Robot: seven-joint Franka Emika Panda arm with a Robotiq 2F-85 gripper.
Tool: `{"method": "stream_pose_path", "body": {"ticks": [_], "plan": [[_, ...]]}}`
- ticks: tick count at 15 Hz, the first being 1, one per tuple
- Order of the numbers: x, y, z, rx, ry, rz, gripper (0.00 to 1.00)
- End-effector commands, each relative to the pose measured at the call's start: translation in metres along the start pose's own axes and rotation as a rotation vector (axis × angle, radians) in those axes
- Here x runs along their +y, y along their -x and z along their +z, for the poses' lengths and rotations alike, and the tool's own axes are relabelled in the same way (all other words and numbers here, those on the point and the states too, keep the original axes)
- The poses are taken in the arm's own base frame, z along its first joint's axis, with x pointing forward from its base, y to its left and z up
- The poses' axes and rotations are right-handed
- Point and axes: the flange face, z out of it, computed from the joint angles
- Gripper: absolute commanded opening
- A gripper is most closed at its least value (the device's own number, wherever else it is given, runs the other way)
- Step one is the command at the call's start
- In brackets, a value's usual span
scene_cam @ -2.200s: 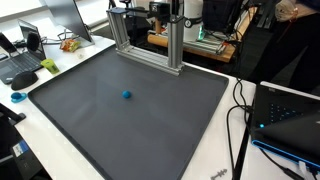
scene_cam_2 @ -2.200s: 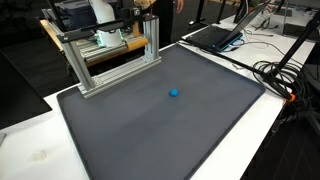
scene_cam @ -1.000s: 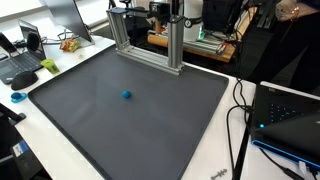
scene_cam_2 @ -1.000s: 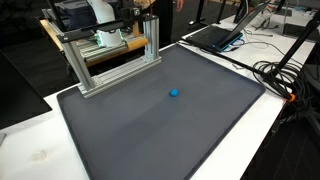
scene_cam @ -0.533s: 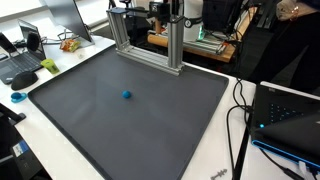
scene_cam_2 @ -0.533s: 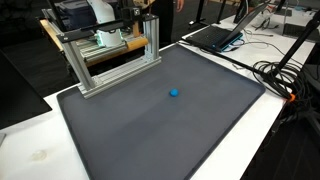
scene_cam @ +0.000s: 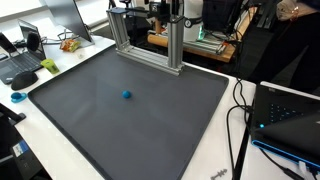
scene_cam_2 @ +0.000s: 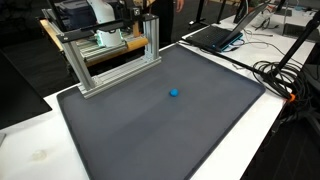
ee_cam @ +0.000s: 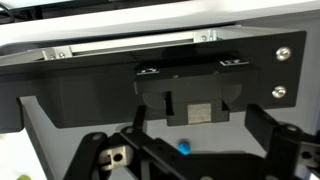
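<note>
No legible text, label, brand or number anywhere.

The tool (ee_cam: 190, 165) is matt black, with jointed black linkages and two open fingers; the boxy block (ee_cam: 188, 95), two silver screws (ee_cam: 285, 53) beside that block and the black plate are part of the aluminium frame below it.

Lab: aluminium frame (scene_cam: 176, 45), laptops (scene_cam_2: 213, 38), cables (scene_cam_2: 276, 72)

Dark grey mat (scene_cam: 150, 130) covering white table (scene_cam_2: 30, 150). Aluminium frame (scene_cam_2: 110, 70) at mat's far edge. Open laptop (scene_cam_2: 213, 36), black cables (scene_cam_2: 282, 76) beside mat.
</note>
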Motion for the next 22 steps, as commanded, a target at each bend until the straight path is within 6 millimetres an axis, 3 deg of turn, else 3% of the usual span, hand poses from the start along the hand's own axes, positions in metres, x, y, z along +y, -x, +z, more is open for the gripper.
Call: {"method": "stream_pose_path", "body": {"ticks": [1,22], "plan": [[0.005,0.01,0.006,0.014,-0.008,-0.013,1.0],[0.0,0.021,0.013,-0.008,0.017,-0.122,1.0]]}}
